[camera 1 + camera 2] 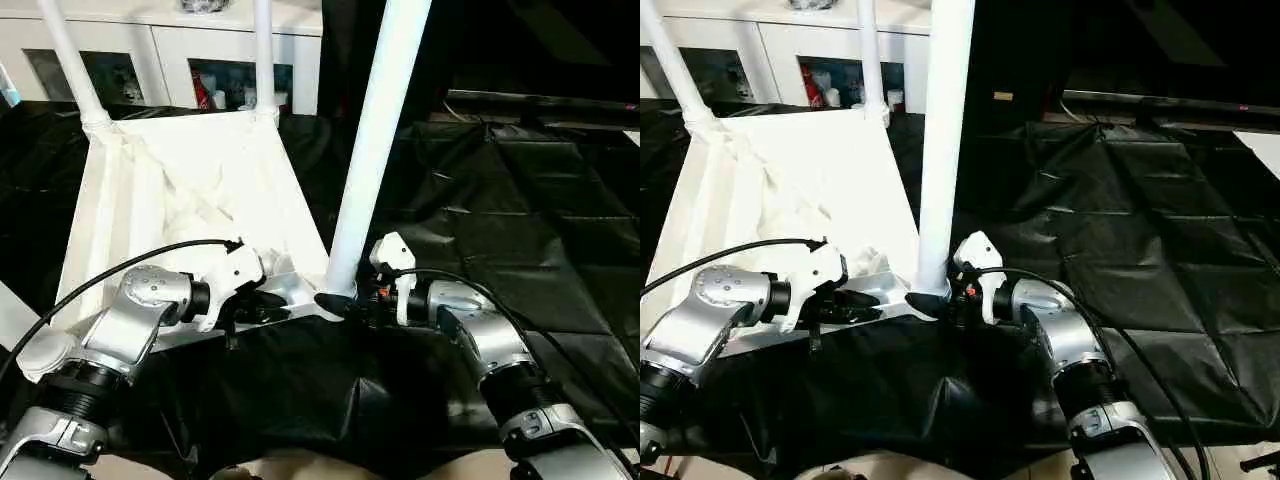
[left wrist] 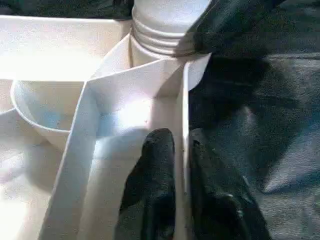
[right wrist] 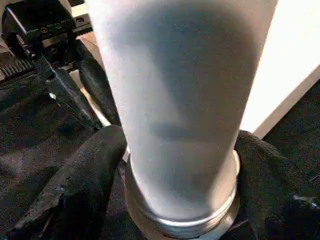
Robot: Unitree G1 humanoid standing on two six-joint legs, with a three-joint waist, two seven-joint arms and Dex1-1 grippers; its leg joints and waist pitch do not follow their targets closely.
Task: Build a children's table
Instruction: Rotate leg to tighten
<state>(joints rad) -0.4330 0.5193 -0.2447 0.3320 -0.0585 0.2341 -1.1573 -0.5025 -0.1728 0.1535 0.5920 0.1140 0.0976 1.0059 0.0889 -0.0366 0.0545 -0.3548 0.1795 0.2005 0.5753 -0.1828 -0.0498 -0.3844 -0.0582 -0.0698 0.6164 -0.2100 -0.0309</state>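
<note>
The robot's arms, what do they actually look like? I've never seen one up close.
Both forearms are rounded, silver metal shells with black ribbed collars nearer the body. Each ends in a white plastic wrist housing and a gripper of two black, blunt fingers: left gripper, right gripper. A thin black cable loops along each arm to the wrist. Small red details show at the right wrist.

Black plastic sheeting (image 1: 520,200) covers work surface, creased and glossy, catching overhead light in pale streaks. White cabinet (image 1: 165,50) stands along far edge, behind sheeting; glass doors (image 1: 240,85) show dark interior with small items, one red (image 1: 201,92), rest too small to tell. Far right, dark flat slab with pale edge (image 1: 540,100) lies across sheeting's far edge. Dark panel (image 1: 1015,60) rises beside cabinet. Strip of pale floor (image 1: 1255,455) at near right corner.
</note>
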